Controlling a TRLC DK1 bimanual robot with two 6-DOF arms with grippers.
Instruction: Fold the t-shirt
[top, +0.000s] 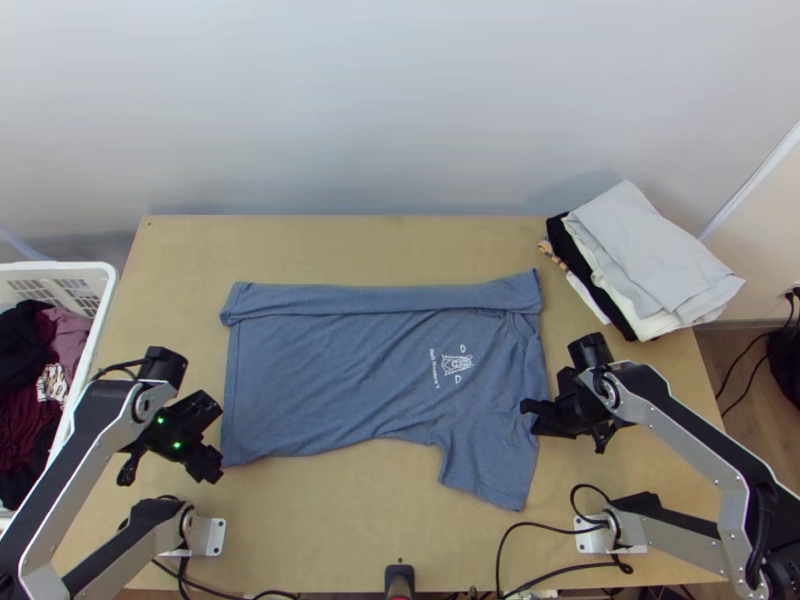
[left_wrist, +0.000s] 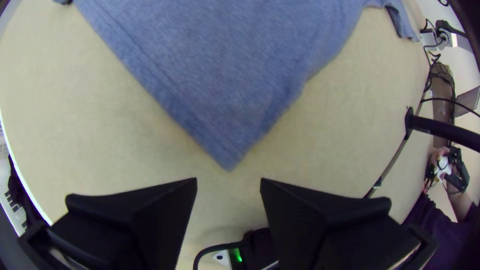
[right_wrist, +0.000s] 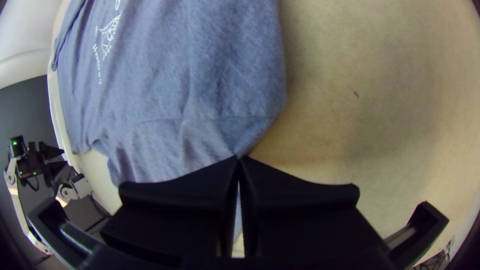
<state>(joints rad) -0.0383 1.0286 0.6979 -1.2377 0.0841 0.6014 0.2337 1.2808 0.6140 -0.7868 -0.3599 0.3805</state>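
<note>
The blue t-shirt (top: 330, 375) lies spread sideways on the table, its far long side folded over in a narrow strip and one sleeve pointing to the near edge. At its shoulder edge by the sleeve is my right gripper (top: 530, 409); in the right wrist view the right gripper (right_wrist: 239, 158) is shut on a bit of the t-shirt (right_wrist: 165, 90). My left gripper (top: 212, 437) is beside the near hem corner. In the left wrist view the left gripper (left_wrist: 229, 181) stands open, the t-shirt's corner (left_wrist: 225, 145) just beyond the gap between its fingertips.
A stack of folded clothes (top: 650, 260) sits at the table's far right corner. A white basket (top: 100, 290) with dark and reddish clothes stands off the left edge. Black cables (top: 540, 525) run along the near edge. Bare wood (top: 340, 520) lies in front of the shirt.
</note>
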